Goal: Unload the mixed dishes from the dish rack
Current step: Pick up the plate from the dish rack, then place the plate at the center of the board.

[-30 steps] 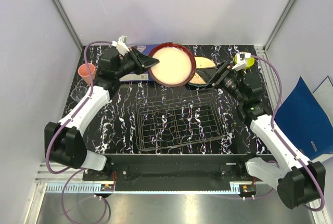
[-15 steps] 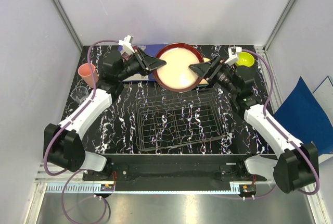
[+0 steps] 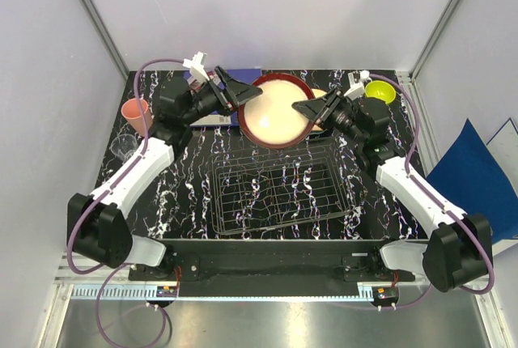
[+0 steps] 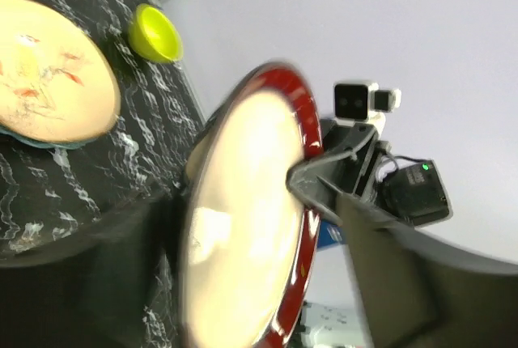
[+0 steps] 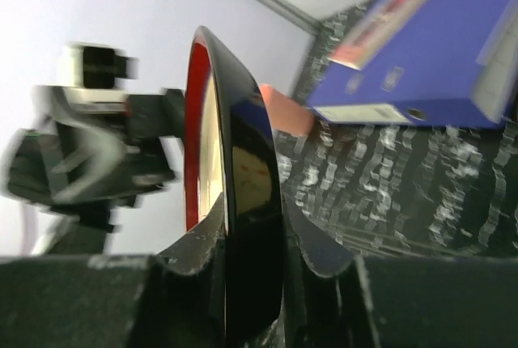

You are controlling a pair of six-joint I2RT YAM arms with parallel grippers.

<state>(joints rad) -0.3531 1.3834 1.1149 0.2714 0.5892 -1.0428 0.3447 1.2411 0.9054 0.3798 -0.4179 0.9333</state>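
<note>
The red-rimmed plate [image 3: 273,113] was held tilted above the far side of the rack [image 3: 283,190], pinched at its rim by the right end effector [image 3: 306,115]. The left end effector [image 3: 249,100] was spread about the opposite rim.

A blue ring binder [image 3: 245,74] lies flat on the black, white-veined bench [image 3: 186,170], just behind and beneath the left pincer [image 3: 243,93], with its white-labelled spine on the near side. A second blue folder [image 3: 469,174] sits beyond the pale side wall [image 3: 477,65], well to the right of the right pincer [image 3: 303,109].
</note>
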